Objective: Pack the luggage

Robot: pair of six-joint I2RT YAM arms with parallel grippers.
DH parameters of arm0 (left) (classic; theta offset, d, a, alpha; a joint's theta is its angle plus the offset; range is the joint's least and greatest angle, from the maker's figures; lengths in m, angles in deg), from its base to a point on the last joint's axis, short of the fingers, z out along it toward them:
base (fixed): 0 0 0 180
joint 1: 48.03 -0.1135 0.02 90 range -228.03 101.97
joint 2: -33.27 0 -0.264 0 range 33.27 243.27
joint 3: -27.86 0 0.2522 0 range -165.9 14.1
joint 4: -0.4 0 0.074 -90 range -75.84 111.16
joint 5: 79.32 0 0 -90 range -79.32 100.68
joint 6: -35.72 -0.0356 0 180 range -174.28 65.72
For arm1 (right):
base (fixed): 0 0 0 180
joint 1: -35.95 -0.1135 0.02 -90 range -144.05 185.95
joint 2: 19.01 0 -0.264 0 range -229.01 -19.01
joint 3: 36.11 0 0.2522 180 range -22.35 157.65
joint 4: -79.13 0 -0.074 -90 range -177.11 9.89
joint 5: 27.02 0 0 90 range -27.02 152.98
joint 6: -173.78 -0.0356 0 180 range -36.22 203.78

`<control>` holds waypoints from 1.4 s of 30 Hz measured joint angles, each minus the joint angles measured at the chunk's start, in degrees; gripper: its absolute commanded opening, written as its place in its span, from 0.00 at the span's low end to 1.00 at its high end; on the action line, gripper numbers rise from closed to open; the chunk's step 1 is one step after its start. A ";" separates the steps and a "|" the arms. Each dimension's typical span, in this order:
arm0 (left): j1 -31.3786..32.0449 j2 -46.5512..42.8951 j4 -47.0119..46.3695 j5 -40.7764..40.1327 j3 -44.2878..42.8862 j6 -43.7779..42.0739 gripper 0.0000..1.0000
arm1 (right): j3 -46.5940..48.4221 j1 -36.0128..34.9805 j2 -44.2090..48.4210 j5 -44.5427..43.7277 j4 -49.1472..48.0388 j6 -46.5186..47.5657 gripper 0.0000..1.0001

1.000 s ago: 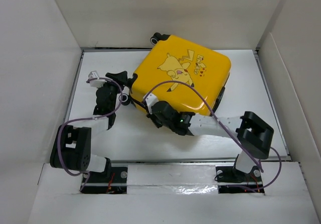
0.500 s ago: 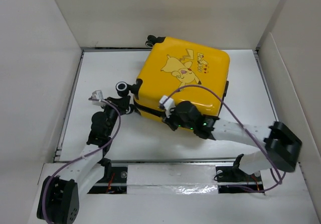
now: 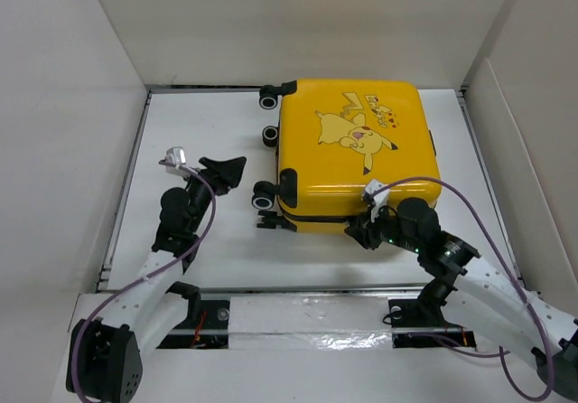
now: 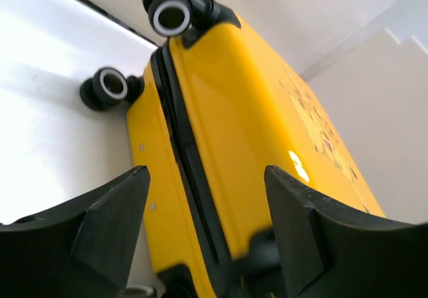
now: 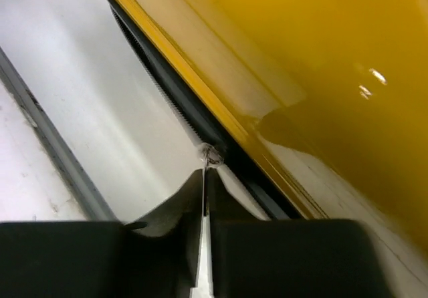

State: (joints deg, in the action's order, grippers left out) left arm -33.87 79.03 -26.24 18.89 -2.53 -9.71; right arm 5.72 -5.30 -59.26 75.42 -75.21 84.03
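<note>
The luggage [image 3: 357, 164] is a yellow hard-shell suitcase with a Pikachu print, lying flat and closed, with its black wheels [image 3: 269, 135] facing left. My right gripper [image 3: 358, 233] is at its near edge. In the right wrist view the gripper [image 5: 204, 178] is slightly open at the small metal zipper pull [image 5: 210, 155] on the dark zipper band under the yellow shell [image 5: 321, 57]. My left gripper [image 3: 230, 170] is open and empty, just left of the suitcase. In the left wrist view its fingers [image 4: 107, 211] frame the suitcase's side seam [image 4: 194, 171] without touching it.
White walls box in the table on the left, back and right. The suitcase sits in the back right part of the white tabletop [image 3: 181, 123]. A grey rail [image 3: 307, 287] runs along the near edge. Two wheels [image 4: 172, 16] show in the left wrist view.
The suitcase has swung round and shifted right, now square to the table. My right gripper has moved right along its near edge. My left gripper has come off the suitcase.
</note>
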 measured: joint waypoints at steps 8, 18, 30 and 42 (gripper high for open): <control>-0.02 21.86 -1.14 4.98 -16.63 -0.68 0.69 | 7.10 -1.68 8.63 -0.22 3.13 -3.72 0.84; 2.60 23.34 -3.19 10.08 -16.06 -1.53 0.66 | 27.02 20.44 -7.52 -8.74 -3.93 -3.34 0.57; 7.82 21.94 -6.29 12.66 -12.63 -4.09 0.68 | 36.46 51.39 -39.65 11.41 -10.91 -10.38 1.00; 13.49 17.97 -9.27 10.19 -8.59 -5.18 0.65 | 54.82 43.82 -61.68 19.47 -15.82 -12.37 0.98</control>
State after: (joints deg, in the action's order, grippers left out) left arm -20.39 97.00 -35.51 29.07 -11.12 -14.89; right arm 60.54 38.52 -120.94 94.90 -91.03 71.66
